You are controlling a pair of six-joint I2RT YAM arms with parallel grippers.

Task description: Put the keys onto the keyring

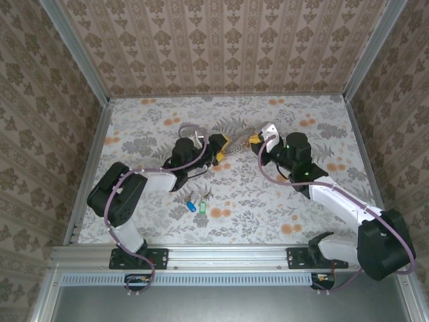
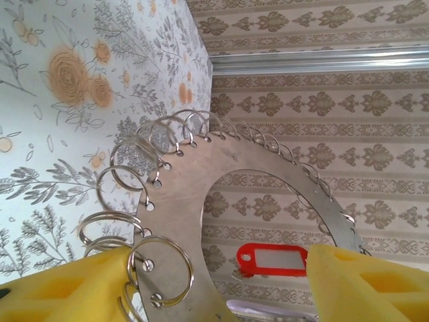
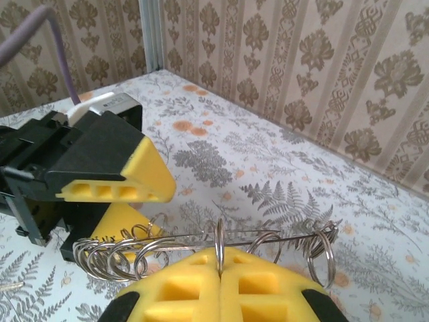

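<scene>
Two claws are seen close together above the middle of the flowered tabletop (image 1: 301,201). The keyring (image 1: 239,142), a flat silvery ring plate, is held up off the tabletop between them.

Left claw (image 1: 223,149): the yellow pads (image 2: 67,288) are spread wide, and the keyring (image 2: 194,201) is just in front of them, not gripped by them. Its outer edge is lined with holes, and small split rings (image 2: 155,164) are hung through them.

Right claw (image 1: 258,140): the pads (image 3: 181,288) are pressed together. One upright split ring (image 3: 219,236) is pinched in the seam between them, and the plate is seen edge-on just behind it.

A red tag (image 2: 271,260) with a pale label is seen through the keyring's opening. What holds it cannot be told.

Keys (image 1: 192,207) with blue and green heads are lying on the tabletop near the left arm, well apart from the keyring. A few grey pieces (image 1: 206,194) are lying just beside them, too small to identify.
</scene>
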